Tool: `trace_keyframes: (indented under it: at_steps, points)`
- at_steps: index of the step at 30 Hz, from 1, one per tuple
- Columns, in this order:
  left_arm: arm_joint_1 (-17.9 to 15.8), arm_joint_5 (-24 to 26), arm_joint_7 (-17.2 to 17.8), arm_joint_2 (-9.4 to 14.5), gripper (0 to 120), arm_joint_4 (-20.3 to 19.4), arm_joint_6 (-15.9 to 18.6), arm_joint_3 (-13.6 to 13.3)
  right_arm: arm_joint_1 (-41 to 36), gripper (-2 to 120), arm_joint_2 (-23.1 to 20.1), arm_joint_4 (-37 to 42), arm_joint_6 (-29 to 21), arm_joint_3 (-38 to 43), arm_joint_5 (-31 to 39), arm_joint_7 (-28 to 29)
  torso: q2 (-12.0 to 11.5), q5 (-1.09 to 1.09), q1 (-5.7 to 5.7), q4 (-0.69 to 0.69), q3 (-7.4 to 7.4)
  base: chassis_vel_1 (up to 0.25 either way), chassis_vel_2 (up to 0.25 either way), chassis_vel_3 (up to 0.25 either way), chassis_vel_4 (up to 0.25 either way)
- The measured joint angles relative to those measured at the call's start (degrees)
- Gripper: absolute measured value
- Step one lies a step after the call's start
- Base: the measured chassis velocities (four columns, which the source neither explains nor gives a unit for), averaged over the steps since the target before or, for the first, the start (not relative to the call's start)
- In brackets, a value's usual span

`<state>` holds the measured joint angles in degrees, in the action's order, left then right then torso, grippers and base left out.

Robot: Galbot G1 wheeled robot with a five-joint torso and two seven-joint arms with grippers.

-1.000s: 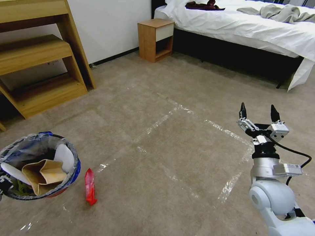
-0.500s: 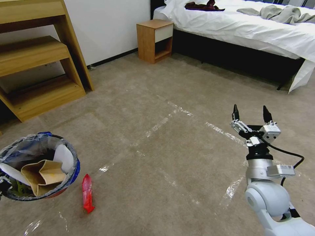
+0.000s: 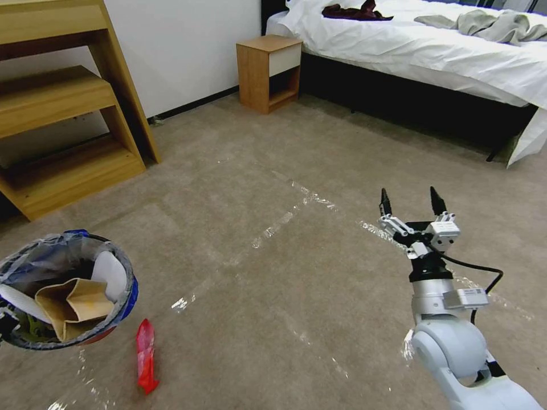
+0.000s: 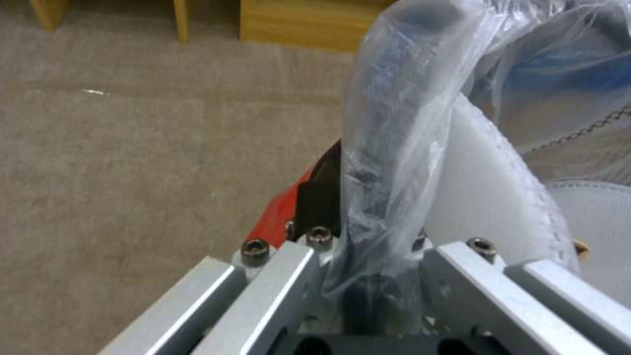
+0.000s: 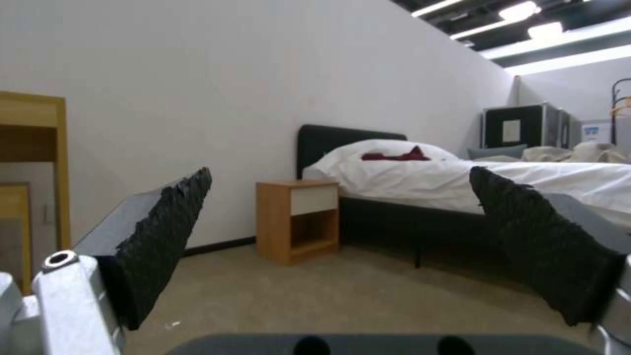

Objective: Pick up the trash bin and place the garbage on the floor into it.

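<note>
The trash bin (image 3: 128,296), with a blue band and a crinkled grey liner, hangs at the lower left above the floor (image 3: 273,171). It holds a tan paper bag (image 3: 74,307) and a white slipper (image 3: 111,273). My left gripper (image 4: 355,207) is shut on the bin's bag-covered rim (image 4: 394,123). One piece of garbage, a red wrapper (image 3: 145,356), lies on the carpet just right of the bin. My right gripper (image 3: 410,202) is held up over the carpet at the right, open and empty, well away from the wrapper. Its black fingers (image 5: 164,231) stand wide apart.
A wooden shelf unit (image 3: 62,114) stands at the back left. A small wooden nightstand (image 3: 268,71) stands against the wall beside a bed (image 3: 427,51) with white sheets. Shiny tape strips (image 3: 279,222) cross the carpet.
The camera has shifted, so the wrapper and tape sit lower in the picture. My right gripper has moved left, still open. The bin stays in the left gripper.
</note>
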<state>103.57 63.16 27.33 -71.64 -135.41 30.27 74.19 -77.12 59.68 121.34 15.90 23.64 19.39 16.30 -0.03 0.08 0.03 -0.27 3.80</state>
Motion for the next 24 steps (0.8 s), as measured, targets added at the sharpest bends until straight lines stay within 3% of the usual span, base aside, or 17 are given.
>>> trace_keyframes:
  at_steps: [24]
  points:
    - [1.44,-0.13,-0.13,-0.23,1,-0.82,-0.3,0.66,1.22,99,-1.24,-0.81,-0.26,-3.15,0.71,0.23,0.0,0.0,0.01,0.0,0.0,-0.104,0.098,0.099,-0.096]
